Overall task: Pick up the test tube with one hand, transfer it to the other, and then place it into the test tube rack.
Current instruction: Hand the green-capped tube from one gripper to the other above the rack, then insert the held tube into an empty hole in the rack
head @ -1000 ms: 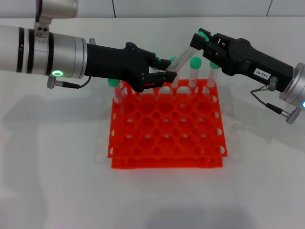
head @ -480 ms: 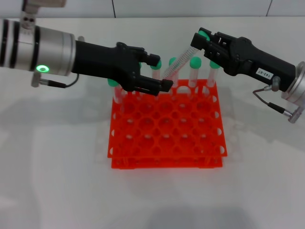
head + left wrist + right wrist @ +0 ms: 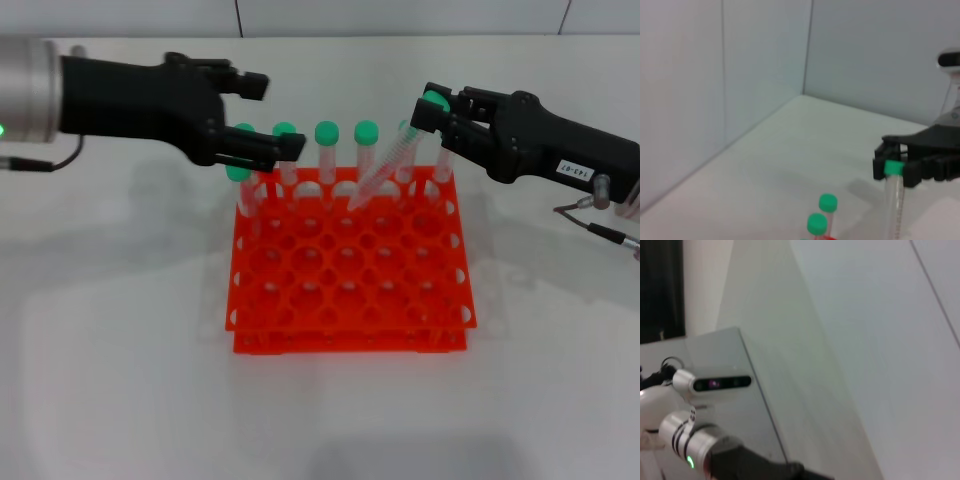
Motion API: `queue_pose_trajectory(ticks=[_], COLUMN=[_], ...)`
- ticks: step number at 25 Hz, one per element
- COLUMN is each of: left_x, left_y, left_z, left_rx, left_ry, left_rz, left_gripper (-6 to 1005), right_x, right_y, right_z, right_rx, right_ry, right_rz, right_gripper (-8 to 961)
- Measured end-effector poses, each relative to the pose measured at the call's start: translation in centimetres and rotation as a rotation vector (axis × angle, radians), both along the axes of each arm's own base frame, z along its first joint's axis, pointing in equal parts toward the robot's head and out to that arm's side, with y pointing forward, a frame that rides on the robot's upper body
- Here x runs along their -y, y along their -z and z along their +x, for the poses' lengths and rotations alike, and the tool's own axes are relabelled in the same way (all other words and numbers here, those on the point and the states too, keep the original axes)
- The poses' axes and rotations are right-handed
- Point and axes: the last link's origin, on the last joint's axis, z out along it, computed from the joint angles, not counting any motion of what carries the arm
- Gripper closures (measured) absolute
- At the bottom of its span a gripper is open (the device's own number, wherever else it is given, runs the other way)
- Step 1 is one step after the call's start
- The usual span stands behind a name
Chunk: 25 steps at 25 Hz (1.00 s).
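The right claw (image 3: 432, 112) pinches the test tube (image 3: 388, 160) by its green cap, slanted over the orange rack's (image 3: 350, 300) far edge. The left claw (image 3: 262, 118) hangs open and empty nearby. The tube looks light, stiff and slippery, so holding near the cap seems safest.

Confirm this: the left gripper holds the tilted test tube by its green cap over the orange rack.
Wrong gripper. The head view shows the right gripper holding the tilted test tube by its green cap over the orange rack; the left gripper is open and off to the side.
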Motion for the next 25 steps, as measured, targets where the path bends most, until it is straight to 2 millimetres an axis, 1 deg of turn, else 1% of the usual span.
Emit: queue_pose_trajectory(ticks=[1,2,5,6,7,10,11,14,16,18,20,23,25], left_x=[0.4,1.1,2.1,2.1,3.0,4.0,4.6,5.6,6.5,7.1,7.9,8.9,9.5], left_y=[-0.4,-0.9,-1.6,-1.6,-2.1,-2.3,-2.3,-2.3,-2.1,-1.9,-1.7,-1.2,-0.8], left_z=[-0.2,-0.8,-1.9,-1.9,-3.1,-4.4,-5.3,-6.8,-8.3,-9.3,-10.7,-12.5,-13.3], left_rx=[0.013,0.031,0.052,0.052,0.055,0.058,0.065,0.081,0.091,0.106,0.129,0.153,0.168], left_ry=[0.001,-0.004,-0.02,-0.02,-0.031,-0.036,-0.039,-0.039,-0.039,-0.043,-0.058,-0.069,-0.074], left_rz=[0.014,0.039,0.073,0.073,0.105,0.13,0.146,0.18,0.217,0.242,0.276,0.312,0.328], left_gripper=[104,104,104,104,104,104,104,104,104,104,104,104,104], right_x=[0.0,0.0,-0.4,-0.5,-0.7,-1.1,-1.2,-1.6,-1.8,-2.1,-2.3,-2.6,-2.7], right_y=[-0.1,-0.2,-0.4,-0.4,-0.5,-0.7,-0.7,-0.9,-1.0,-1.0,-1.0,-1.0,-0.9], right_z=[0.0,-0.1,-0.5,-0.7,-0.8,-1.2,-1.4,-2.0,-2.3,-2.7,-3.2,-3.9,-4.3], right_rx=[0.006,0.019,0.052,0.067,0.081,0.116,0.126,0.156,0.168,0.174,0.177,0.18,0.187], right_ry=[-0.007,-0.017,-0.039,-0.044,-0.048,-0.065,-0.073,-0.093,-0.098,-0.104,-0.111,-0.124,-0.135], right_rz=[-0.001,-0.005,-0.011,-0.012,-0.014,-0.019,-0.022,-0.029,-0.028,-0.031,-0.038,-0.047,-0.057], right_gripper=[697,697,697,697,697,697,697,697,697,697,696,696,696])
